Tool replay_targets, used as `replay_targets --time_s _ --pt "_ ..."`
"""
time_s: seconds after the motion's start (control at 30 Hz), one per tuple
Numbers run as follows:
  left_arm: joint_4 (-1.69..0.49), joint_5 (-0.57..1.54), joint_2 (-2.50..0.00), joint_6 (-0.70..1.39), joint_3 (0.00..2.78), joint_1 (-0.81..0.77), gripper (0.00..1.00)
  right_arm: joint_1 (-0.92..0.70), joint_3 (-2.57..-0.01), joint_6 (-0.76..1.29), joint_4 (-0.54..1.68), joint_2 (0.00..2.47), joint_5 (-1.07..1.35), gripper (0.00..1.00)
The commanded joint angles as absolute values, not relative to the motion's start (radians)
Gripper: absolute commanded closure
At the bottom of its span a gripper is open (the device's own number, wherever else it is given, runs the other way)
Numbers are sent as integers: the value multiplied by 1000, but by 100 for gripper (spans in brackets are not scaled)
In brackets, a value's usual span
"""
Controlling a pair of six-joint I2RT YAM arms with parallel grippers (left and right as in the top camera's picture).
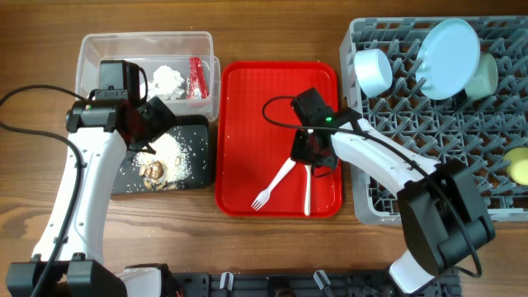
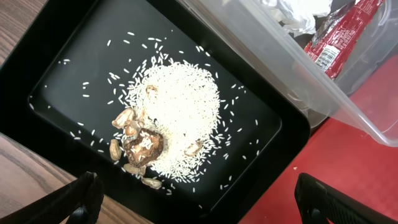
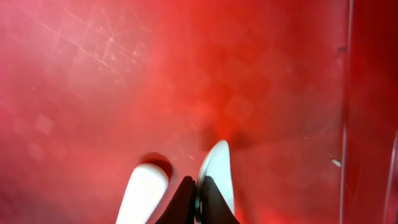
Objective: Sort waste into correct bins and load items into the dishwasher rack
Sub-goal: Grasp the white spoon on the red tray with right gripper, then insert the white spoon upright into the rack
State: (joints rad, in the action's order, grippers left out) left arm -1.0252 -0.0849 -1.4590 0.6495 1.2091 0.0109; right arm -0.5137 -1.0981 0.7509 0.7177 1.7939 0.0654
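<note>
My right gripper (image 1: 311,157) is low over the red serving tray (image 1: 247,107) and shut on the blade of the white knife (image 1: 307,194). The wrist view shows the pinch (image 3: 196,200) on the knife (image 3: 221,171), with the white fork's handle end (image 3: 143,193) beside it. The fork (image 1: 272,186) lies on the tray. My left gripper (image 1: 157,124) hangs open and empty (image 2: 202,208) above the black tray (image 2: 68,56), which holds rice and brown scraps (image 2: 177,118). The clear tub (image 1: 144,45) holds the tissue (image 1: 167,78) and red wrapper (image 1: 196,76).
The grey rack (image 1: 388,190) at the right holds the pale blue plate (image 1: 448,45), two bowls (image 1: 373,70) (image 1: 483,74) and the yellow cup (image 1: 518,165). The tub wall (image 2: 348,106) and red wrapper (image 2: 339,34) lie just beyond the black tray.
</note>
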Motion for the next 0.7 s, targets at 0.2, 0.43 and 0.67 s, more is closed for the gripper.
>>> replay_targets --time_s 0.2,0.43,0.67 --pt "-1026 -95 -1453 662 1212 18 0 -511 -1093 637 735 1788 61 96" --pt "-1027 -95 -1453 662 1212 18 0 -435 -1266 360 886 1599 60 96" --pt "-1027 -95 -1453 662 1212 18 0 -225 -1384 126 971 1528 49 96"
